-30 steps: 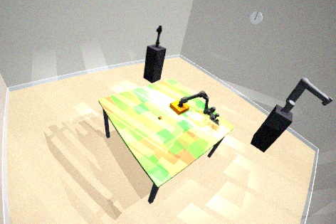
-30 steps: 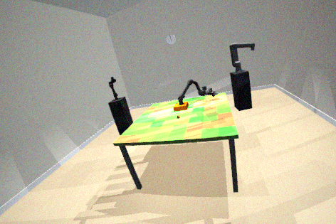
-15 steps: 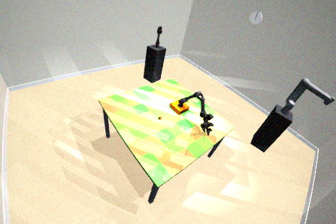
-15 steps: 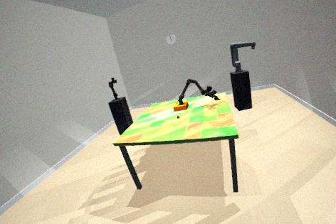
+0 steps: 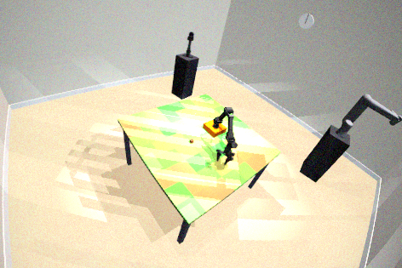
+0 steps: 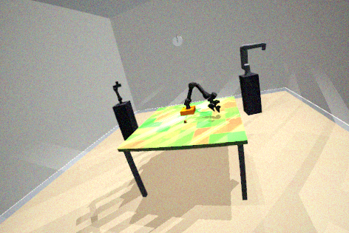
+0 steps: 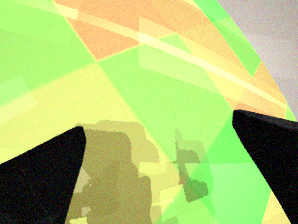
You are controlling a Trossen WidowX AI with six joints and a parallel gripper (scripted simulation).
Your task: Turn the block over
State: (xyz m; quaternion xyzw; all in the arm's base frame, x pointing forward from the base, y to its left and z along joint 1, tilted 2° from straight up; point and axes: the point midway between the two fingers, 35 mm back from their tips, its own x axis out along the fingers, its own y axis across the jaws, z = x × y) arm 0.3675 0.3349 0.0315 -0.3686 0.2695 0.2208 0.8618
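One block (image 5: 192, 140) (image 6: 185, 121) — gripper (image 5: 223, 157) (image 6: 214, 109) (image 7: 160, 125) apart, open

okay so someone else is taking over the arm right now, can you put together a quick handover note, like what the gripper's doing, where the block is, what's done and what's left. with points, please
Gripper (image 5: 222, 163) (image 6: 214, 111) (image 7: 160, 125): open, jaws apart with nothing between them, hovering above the table (image 5: 180, 194) (image 6: 177, 139) (image 7: 150, 90).
Block: the small dark thing (image 5: 192, 141) (image 6: 185, 121) on the table looks like it, off to one side of the gripper and out of the wrist view. Too small to tell which way its marked side faces.
Done: no grasp at present; whether it has been turned can't be told.
Left: check the marked side; if needed, grip, turn it face down and release it on the table.
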